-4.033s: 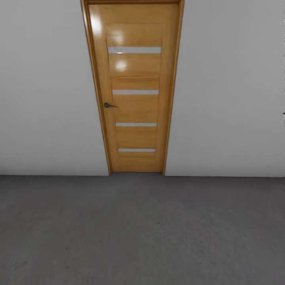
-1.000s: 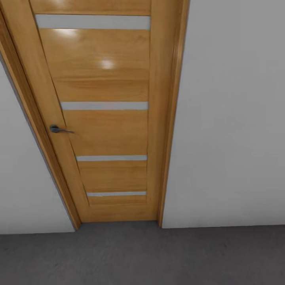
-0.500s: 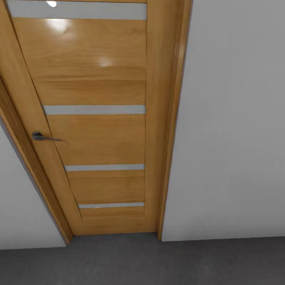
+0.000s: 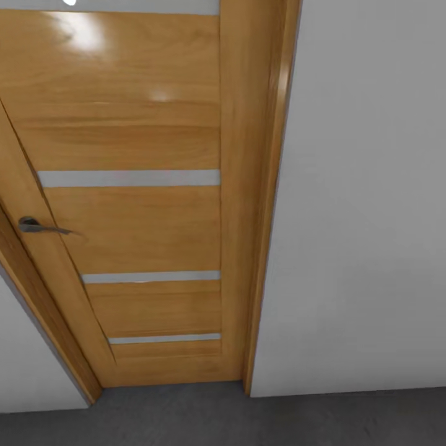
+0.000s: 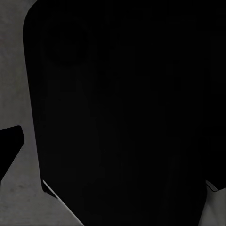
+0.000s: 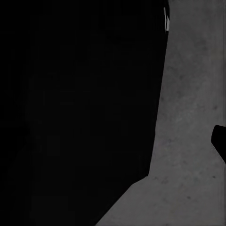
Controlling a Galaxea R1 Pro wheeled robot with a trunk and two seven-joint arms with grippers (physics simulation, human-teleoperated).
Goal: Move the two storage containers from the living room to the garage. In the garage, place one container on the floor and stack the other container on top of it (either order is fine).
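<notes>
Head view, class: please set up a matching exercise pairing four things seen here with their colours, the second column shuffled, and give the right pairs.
Things:
1. door
2. door handle
3. wall
4. floor

Colours:
A. pale grey-white
B. glossy honey-brown wood
C. dark grey, mottled
D. dark metal

Right pairs: 1-B, 2-D, 3-A, 4-C.

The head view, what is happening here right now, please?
Nothing is being handled at this moment. The head view faces a closed wooden door with pale horizontal strips and a dark lever handle, set in a pale grey wall. A strip of dark grey floor runs along the bottom. Both wrist views look mostly at a black shape over grey concrete, so neither end effector's state can be read.
</notes>
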